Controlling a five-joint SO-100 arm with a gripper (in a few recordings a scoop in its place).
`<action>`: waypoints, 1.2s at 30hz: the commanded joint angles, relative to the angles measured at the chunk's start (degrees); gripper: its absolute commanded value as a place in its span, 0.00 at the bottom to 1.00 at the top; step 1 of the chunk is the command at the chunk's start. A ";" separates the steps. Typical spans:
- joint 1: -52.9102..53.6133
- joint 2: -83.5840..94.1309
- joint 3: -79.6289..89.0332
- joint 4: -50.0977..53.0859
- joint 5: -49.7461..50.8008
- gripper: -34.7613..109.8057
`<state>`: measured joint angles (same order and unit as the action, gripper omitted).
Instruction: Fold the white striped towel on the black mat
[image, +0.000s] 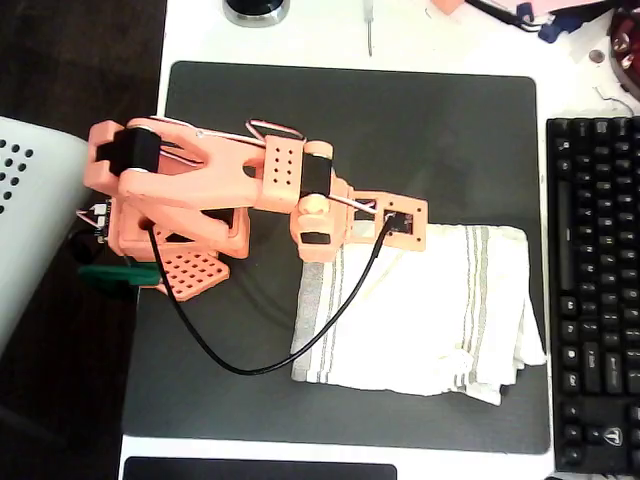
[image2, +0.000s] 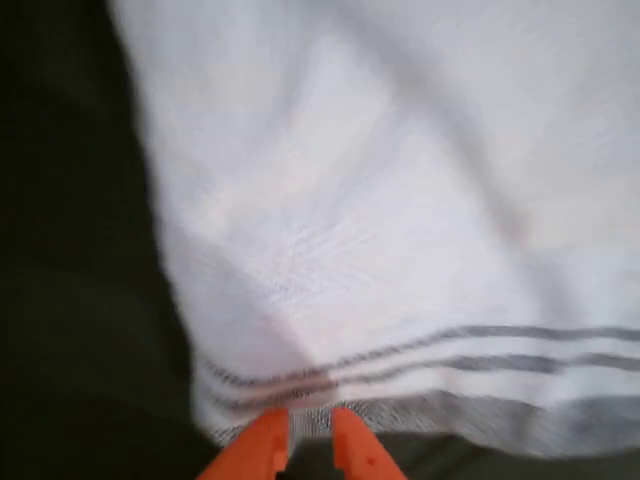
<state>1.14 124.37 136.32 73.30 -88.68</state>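
Note:
The white striped towel (image: 420, 305) lies folded on the right part of the black mat (image: 240, 330), with grey stripes along its left edge and more further right. My orange arm (image: 200, 180) reaches from the left, and its wrist hangs over the towel's upper-left corner, hiding the fingers from above. In the wrist view my gripper (image2: 310, 448) sits at the striped hem of the towel (image2: 400, 250), near its corner. The two orange fingertips (image2: 262, 445) stand almost together and the hem appears pinched between them. This view is blurred.
A black keyboard (image: 595, 290) runs along the mat's right edge, close to the towel. A grey perforated object (image: 35, 220) sits at the far left. The arm's black cable (image: 250, 350) loops over the mat's middle. Small items line the table's back edge.

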 joint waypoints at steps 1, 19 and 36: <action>0.88 2.11 -9.76 3.69 -0.70 0.29; -2.90 -34.28 -26.10 -16.17 3.34 0.40; -9.32 -41.92 -38.50 -19.07 10.99 0.24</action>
<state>-5.98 81.91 101.60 54.84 -78.13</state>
